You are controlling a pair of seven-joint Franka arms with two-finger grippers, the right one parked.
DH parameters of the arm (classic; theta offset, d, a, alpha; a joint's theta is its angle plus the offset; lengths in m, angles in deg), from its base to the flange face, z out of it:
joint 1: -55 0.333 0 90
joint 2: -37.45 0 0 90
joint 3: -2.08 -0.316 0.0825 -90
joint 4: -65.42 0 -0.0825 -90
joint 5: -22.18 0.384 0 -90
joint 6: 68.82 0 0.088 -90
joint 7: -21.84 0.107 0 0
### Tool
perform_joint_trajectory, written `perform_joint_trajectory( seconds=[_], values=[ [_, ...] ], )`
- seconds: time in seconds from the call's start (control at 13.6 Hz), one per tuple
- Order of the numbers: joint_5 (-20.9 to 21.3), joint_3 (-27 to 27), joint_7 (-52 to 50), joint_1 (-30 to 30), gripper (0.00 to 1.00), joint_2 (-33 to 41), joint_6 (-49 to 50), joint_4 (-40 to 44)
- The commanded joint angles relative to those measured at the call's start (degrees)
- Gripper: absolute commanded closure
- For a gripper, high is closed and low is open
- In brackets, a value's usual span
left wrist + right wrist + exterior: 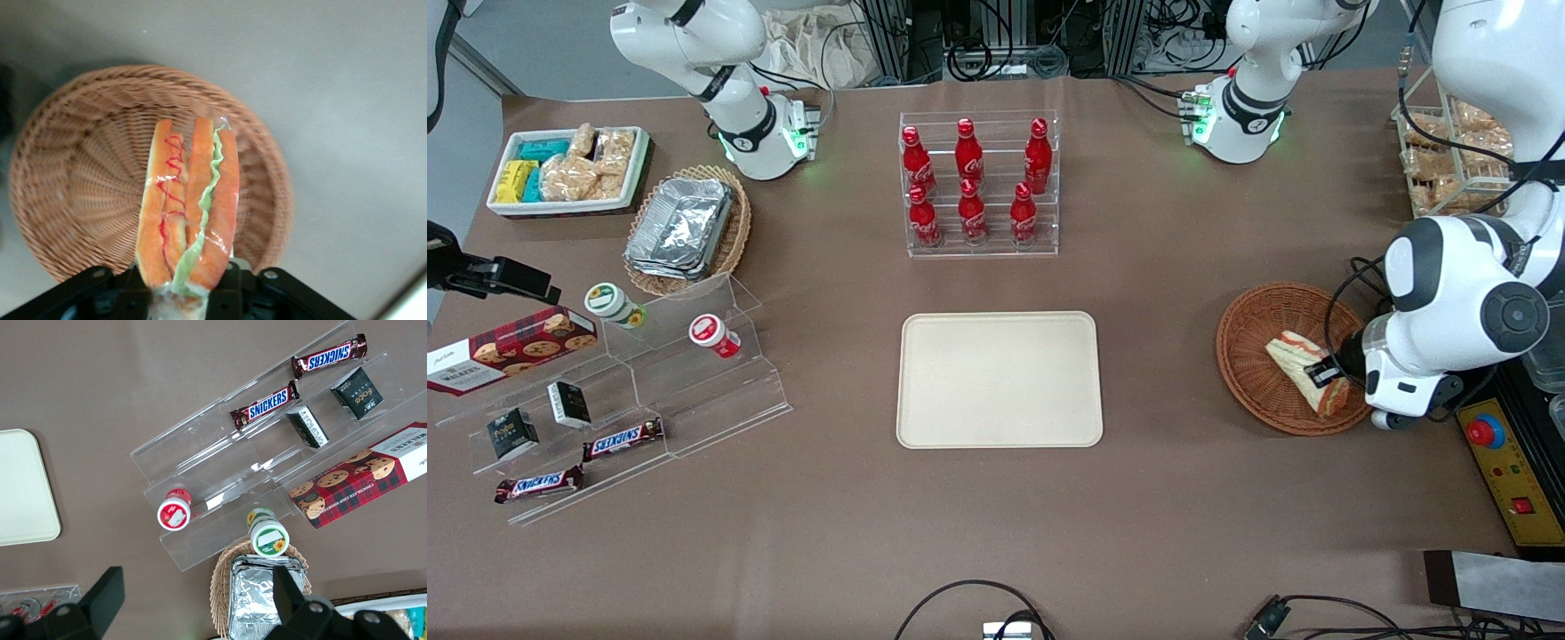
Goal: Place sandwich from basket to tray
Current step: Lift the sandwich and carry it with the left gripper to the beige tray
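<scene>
Firmly, the hand [190, 293] is clamped on the sandwich [189, 210] above the basket [73, 193].

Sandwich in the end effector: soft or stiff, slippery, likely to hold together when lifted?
The sandwich looks soft: bread and green filling bulge where the end effector pinches it above the basket. Its glossy clear wrap probably keeps the layers together but may be slippery. It seems light.
</scene>
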Motion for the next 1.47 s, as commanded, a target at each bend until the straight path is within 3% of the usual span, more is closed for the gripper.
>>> perform_joint_trajectory(
  seconds=[0.0, 0.29, 0.66, 0.88, 1.11, 1.4],
  values=[
    [0.14, 4.35, -13.28, -1.81, 1.0, -1.04, 1.37, 2.82],
    [0.49, 4.81, -29.74, -12.7, 1.0, -7.71, 1.55, 12.21],
    [1.46, 4.54, -31.44, -22.9, 1.0, -17.2, 1.02, 20.91],
    [11.19, 4.63, -30.91, -28.52, 1.0, -22.39, -0.64, 23.74],
    [13.06, 4.63, -25.15, -30.39, 1.0, -24.34, -2.14, 23.74],
    [10.96, 4.72, -7.47, -30.21, 1.0, -24.51, -1.62, 23.3]
  ],
)
